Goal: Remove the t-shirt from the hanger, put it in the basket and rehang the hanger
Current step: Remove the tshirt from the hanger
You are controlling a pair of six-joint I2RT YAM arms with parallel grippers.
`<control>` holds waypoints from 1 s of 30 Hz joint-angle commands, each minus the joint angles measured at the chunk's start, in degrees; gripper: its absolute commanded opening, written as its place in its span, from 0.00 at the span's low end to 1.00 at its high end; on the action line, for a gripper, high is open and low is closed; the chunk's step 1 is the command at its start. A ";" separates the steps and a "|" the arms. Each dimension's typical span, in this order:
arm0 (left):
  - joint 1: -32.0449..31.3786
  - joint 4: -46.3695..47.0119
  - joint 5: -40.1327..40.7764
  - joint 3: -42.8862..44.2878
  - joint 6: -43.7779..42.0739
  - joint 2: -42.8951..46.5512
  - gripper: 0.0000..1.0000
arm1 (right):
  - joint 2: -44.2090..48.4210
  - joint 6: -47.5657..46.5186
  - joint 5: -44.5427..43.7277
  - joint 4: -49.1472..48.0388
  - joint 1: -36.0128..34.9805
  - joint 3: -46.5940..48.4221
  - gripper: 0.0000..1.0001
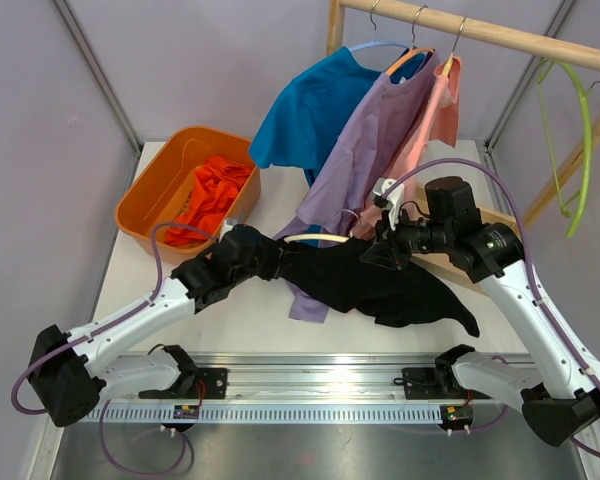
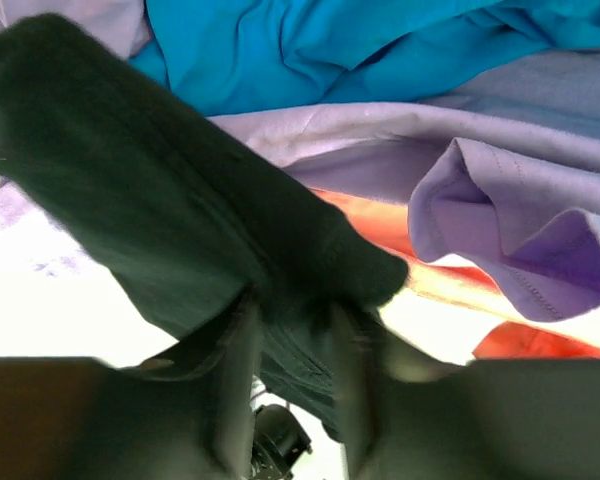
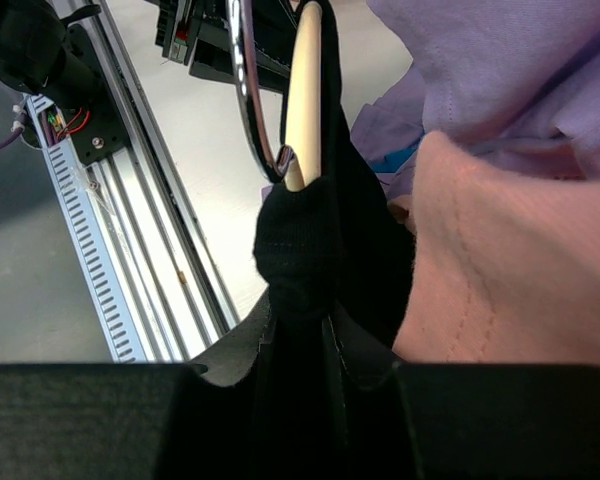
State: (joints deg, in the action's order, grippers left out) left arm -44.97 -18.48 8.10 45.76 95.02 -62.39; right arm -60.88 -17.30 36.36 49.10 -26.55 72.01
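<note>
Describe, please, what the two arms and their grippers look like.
Both the left arm and right arm have white links, black joints and black bases. A purple cable loops along each. The left gripper and right gripper are black.
</note>
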 commanded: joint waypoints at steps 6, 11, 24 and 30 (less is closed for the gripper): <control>0.50 -2.96 7.80 2.14 -5.01 2.44 0.07 | 2.52 -7.39 2.67 1.95 0.18 2.69 0.00; 1.90 -7.26 12.46 2.49 -11.77 6.05 0.00 | 3.66 -11.34 0.21 3.72 0.27 2.79 0.00; 12.88 -16.59 10.54 -4.00 -23.39 12.65 0.00 | 3.93 -15.31 4.77 8.20 1.41 7.34 0.00; 17.19 -14.92 7.99 -6.29 -26.55 12.12 0.00 | 3.32 -19.00 11.71 13.37 1.76 13.93 0.00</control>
State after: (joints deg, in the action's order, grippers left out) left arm -33.15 -23.66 3.57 42.37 75.57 -49.23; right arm -60.60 -33.12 42.06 57.17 -26.46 77.84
